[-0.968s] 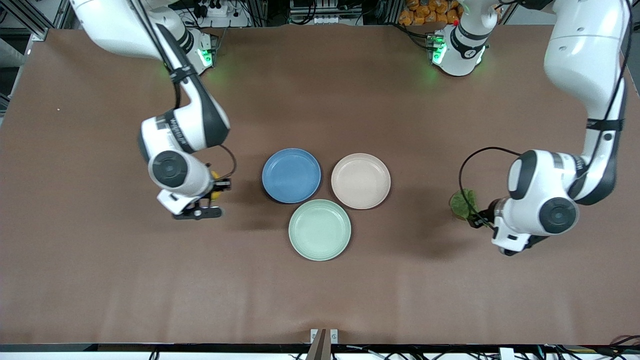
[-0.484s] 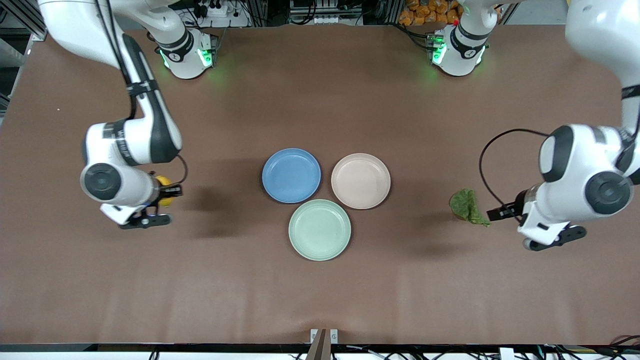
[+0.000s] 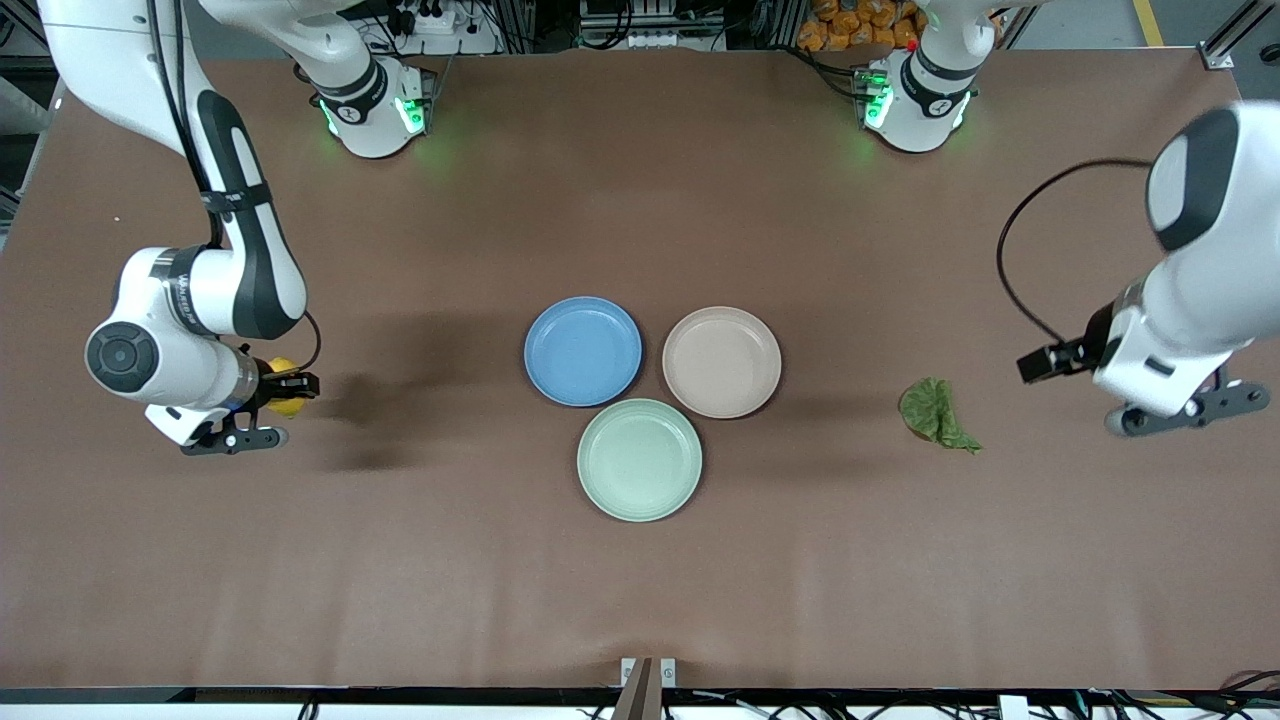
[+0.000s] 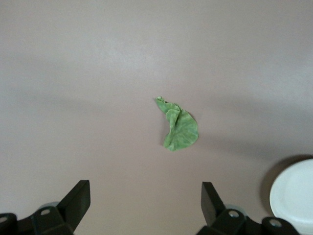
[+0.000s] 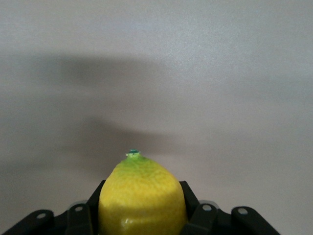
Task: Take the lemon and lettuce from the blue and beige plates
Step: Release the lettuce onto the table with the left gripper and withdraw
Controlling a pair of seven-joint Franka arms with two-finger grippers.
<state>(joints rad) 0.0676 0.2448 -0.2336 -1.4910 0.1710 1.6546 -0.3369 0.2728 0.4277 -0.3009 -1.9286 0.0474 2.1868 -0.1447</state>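
Observation:
My right gripper [image 3: 283,392] is shut on the yellow lemon [image 3: 284,399] and holds it above the bare table toward the right arm's end; the lemon fills the right wrist view [image 5: 142,198]. The dark green lettuce [image 3: 935,412] lies flat on the table toward the left arm's end, apart from the plates; it also shows in the left wrist view [image 4: 179,127]. My left gripper [image 4: 145,201] is open and empty, raised above the table beside the lettuce. The blue plate [image 3: 583,350] and the beige plate [image 3: 721,361] sit side by side at mid table, both bare.
A pale mint-green plate [image 3: 640,459] sits just nearer the front camera than the other two and touches both. The beige plate's rim shows in the left wrist view [image 4: 293,196]. The robot bases [image 3: 370,100] stand along the table's back edge.
My right gripper moved with the lemon away from the blue plate toward its end of the table. My left gripper let go of the lettuce, rose and drew away; the lettuce stays put.

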